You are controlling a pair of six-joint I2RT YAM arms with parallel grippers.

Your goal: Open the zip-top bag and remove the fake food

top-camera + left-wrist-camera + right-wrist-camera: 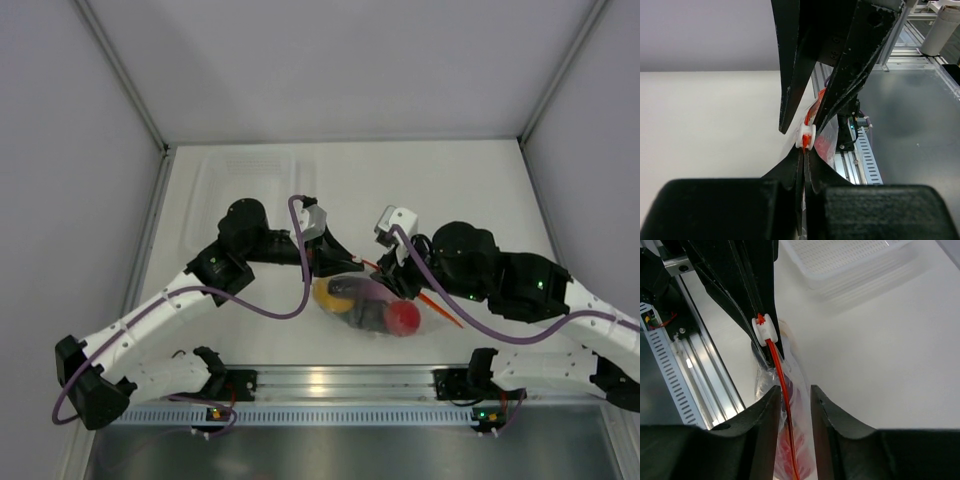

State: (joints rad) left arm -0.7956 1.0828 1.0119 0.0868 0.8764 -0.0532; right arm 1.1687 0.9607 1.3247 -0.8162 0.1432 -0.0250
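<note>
Left end effector (801,159), closed, pinches the zip-top bag (375,300) beside its white slider (805,136); the red zipper strip (774,360) runs lengthwise into the right end effector (794,388), narrowly parted astride it.

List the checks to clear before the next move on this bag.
1. Left gripper shut on the zip-top bag beside the white slider: ok.
2. Right gripper clamped on the red zipper strip: not ok; strip runs between open fingers.
3. Zipper already opened: cannot tell.
4. Fake food inside the bag: ok.
5. Clear tray apart from both arms: ok.
</note>
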